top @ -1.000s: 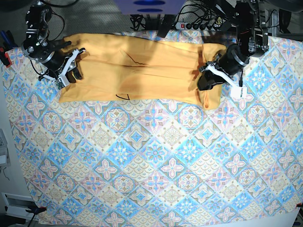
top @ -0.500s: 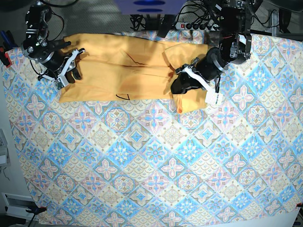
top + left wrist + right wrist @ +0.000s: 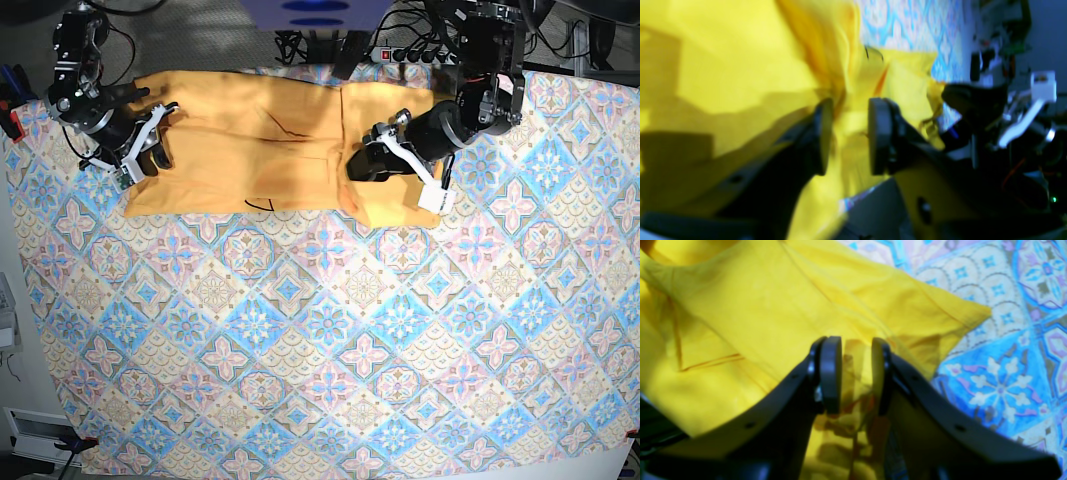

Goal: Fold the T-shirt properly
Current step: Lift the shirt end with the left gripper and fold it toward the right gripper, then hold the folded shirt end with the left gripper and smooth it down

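Note:
The yellow-orange T-shirt (image 3: 250, 140) lies along the far edge of the table, with its right end folded over toward the middle. My left gripper (image 3: 360, 165) hovers over that folded part. In the left wrist view the left gripper (image 3: 850, 136) has its jaws parted, and a fold of the T-shirt (image 3: 723, 50) shows in the gap. My right gripper (image 3: 150, 150) rests at the shirt's left end. Its pads stand apart in the right wrist view, where the right gripper (image 3: 857, 373) is open over the T-shirt (image 3: 773, 300).
The blue-and-pink patterned tablecloth (image 3: 320, 340) covers the whole table in front of the shirt. A power strip (image 3: 410, 52) and cables lie behind the far edge. The other arm's dark body (image 3: 973, 103) shows at the right of the left wrist view.
My left gripper has carried the shirt's right end leftward over the body of the shirt, and its jaws have parted. The right arm has stayed still.

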Controlling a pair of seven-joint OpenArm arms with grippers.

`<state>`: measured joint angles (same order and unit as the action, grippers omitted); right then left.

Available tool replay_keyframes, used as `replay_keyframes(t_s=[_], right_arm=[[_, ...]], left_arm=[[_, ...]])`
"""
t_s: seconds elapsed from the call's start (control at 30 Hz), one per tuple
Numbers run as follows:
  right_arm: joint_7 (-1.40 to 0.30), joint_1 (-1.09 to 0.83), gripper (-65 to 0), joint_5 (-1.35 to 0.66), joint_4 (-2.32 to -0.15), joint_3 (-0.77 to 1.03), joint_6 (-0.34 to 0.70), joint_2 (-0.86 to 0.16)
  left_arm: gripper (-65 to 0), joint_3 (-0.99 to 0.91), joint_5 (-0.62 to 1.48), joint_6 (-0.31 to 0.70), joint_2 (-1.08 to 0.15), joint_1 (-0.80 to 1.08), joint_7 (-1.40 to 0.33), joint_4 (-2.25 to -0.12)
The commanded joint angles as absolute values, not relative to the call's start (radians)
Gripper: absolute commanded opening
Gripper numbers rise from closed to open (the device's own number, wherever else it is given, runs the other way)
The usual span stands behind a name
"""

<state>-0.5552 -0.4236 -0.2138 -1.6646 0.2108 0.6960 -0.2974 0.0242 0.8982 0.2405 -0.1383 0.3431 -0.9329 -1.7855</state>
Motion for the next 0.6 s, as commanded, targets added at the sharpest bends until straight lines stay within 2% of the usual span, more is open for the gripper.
replay_keyframes(t_s=[0.0,0.2,0.4,0.57], right_arm=[[-0.535,-0.421,-50.0,-0.228,-1.684,0.216,0.698,-0.311],[-0.535,-0.421,-50.0,-0.228,-1.684,0.214,0.698,-0.311],[-0.535,-0.421,-50.0,-0.228,-1.684,0.214,0.698,-0.311],[-0.535,-0.421,-50.0,-0.228,-1.684,0.214,0.698,-0.311]], left_arm=[[-42.7,0.022,0.923,0.255,-0.142,0.329,-0.923,-1.821],[-42.2,0.013,0.960,0.255,-0.200,0.328,-0.923,-1.860],[-42.0,-0.186,0.981,0.255,-0.246,0.378,-0.929,-1.857],[-41.6,-0.248,0.981,0.254,-0.300,0.403,-0.931,-1.845]])
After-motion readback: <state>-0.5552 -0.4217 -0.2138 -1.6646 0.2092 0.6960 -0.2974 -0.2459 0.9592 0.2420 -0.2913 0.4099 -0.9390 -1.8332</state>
